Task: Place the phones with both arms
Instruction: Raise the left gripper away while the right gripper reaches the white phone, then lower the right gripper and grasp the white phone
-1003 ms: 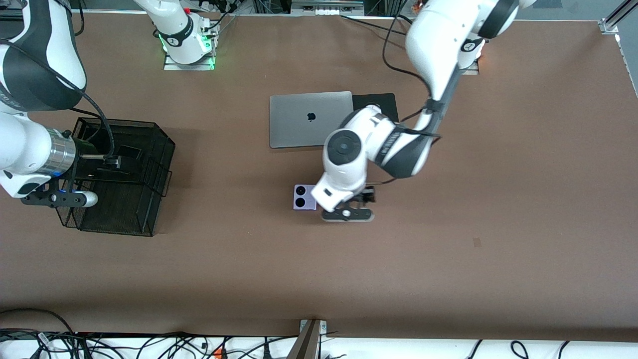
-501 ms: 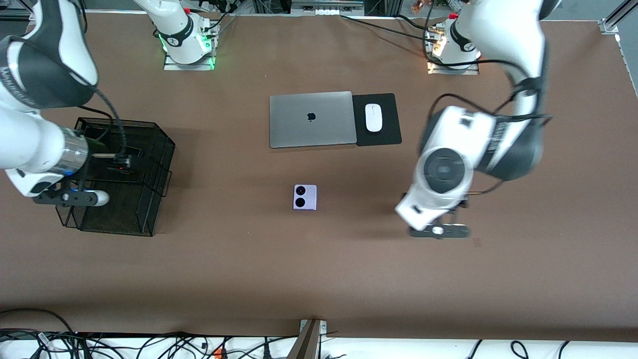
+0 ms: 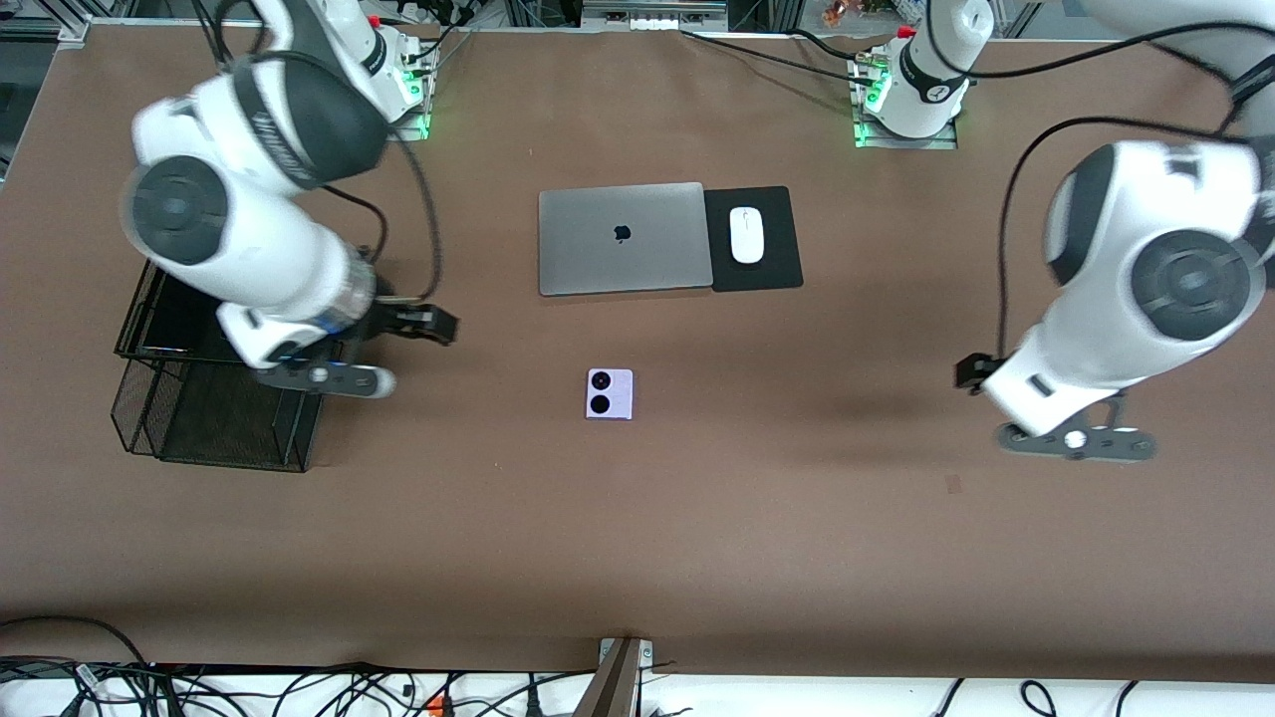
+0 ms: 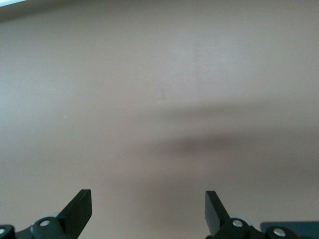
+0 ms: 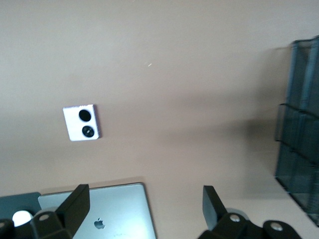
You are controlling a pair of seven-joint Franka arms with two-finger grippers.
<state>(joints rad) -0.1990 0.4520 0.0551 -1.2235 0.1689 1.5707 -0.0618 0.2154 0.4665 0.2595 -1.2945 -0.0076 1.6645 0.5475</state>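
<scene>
We are seeing the lavender phone [image 3: 609,393] lying flat on the table [image 3: 697,538], nearer the front camera than the laptop [image 3: 623,238], well apart from both grippers. The right gripper [image 3: 438,326] is hovering over the table beside the wire basket [image 3: 214,428], fingers apart and holding nothing. A dark slab [image 3: 164,351], hard to make out, is lying in the basket. The left gripper [image 4: 148,211] is hanging over bare table toward the left arm's end, fingers spread wide, empty. A mouse [image 3: 746,235] is sitting on its pad [image 3: 782,269] beside the laptop.
</scene>
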